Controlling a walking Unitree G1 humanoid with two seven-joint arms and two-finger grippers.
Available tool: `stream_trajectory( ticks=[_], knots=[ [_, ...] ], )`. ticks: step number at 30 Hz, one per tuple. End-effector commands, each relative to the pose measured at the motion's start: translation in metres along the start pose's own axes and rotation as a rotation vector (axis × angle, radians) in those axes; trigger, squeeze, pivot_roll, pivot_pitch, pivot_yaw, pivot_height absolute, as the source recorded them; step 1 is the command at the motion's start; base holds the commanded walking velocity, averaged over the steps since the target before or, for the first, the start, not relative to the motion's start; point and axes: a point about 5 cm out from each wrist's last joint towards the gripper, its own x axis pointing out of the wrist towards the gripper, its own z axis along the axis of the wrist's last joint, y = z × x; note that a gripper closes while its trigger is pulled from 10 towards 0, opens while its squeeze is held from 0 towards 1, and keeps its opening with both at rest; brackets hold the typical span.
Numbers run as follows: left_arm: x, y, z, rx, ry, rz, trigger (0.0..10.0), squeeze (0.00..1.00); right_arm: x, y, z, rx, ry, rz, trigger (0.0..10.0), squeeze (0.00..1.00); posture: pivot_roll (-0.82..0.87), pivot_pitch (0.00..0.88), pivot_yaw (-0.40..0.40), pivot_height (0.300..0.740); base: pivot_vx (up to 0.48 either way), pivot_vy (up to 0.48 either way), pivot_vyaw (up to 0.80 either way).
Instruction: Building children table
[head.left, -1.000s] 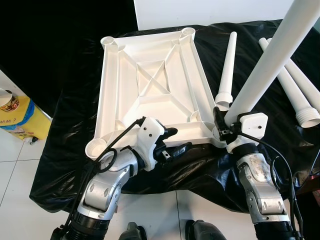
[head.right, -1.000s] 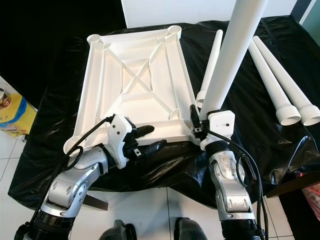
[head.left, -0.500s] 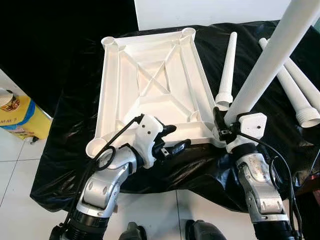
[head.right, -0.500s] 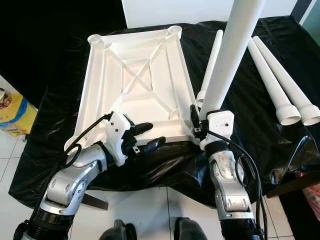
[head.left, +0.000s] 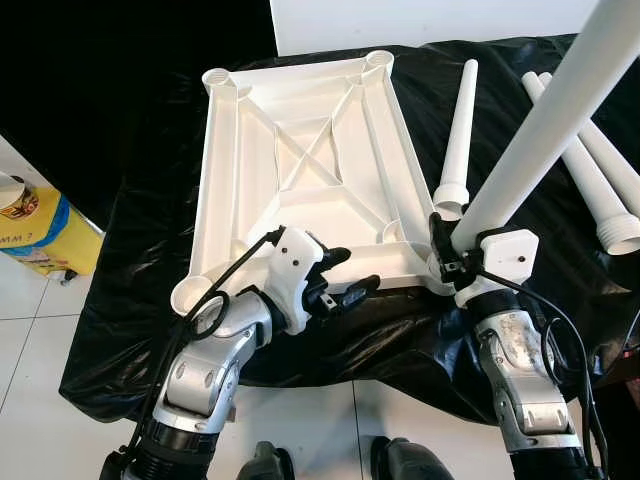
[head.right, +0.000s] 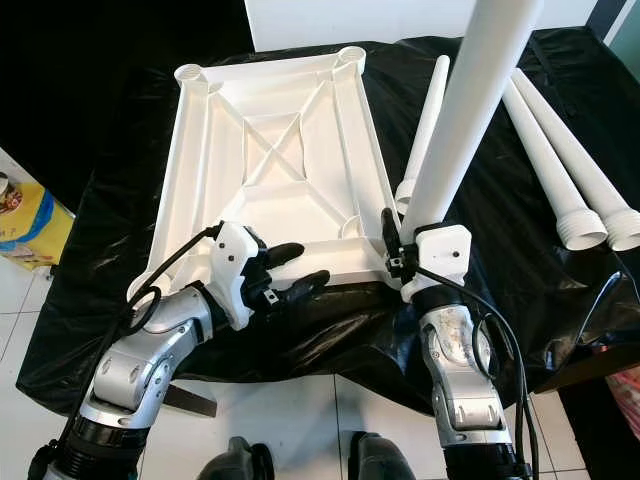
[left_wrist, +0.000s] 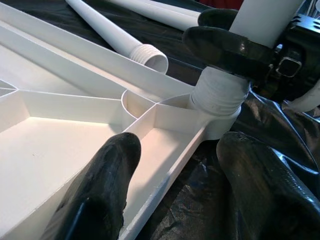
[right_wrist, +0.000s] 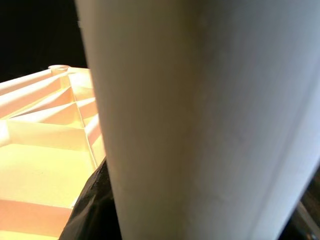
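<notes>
My right hand grips the upright table leg seated in the upturned table top's near corner socket. My left hand spreads wide over its near rim, three spare legs lying beside on black sheeting.

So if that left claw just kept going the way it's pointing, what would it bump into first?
Probably the upright white plastic table leg that the right gripper holds in the corner socket of the upturned white tabletop. The left gripper straddles the tabletop's near rim, fingers open; depth is unclear.
</notes>
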Motion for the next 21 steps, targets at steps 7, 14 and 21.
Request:
stream_trajectory(
  ticks=[7, 14, 21],
  knots=[
    [-0.002, 0.011, 0.004, -0.001, -0.011, 0.101, 10.0, 0.0, 0.006, 0.002, 0.016, -0.022, -0.108, 0.012, 10.0, 0.0, 0.0, 0.187, 0.044, 0.74, 0.0, 0.0, 0.0],
    [-0.009, 0.019, 0.006, -0.002, -0.013, 0.149, 10.0, 0.0, 0.009, 0.001, 0.022, -0.008, -0.127, -0.007, 10.0, 0.0, 0.0, 0.222, 0.046, 0.74, 0.0, 0.0, 0.0],
    [-0.012, 0.017, 0.006, -0.013, -0.02, 0.169, 10.0, 0.0, 0.007, 0.0, 0.025, 0.006, -0.132, -0.018, 10.0, 0.0, -0.02, 0.265, 0.032, 0.74, 0.0, 0.0, 0.0]
  ],
)
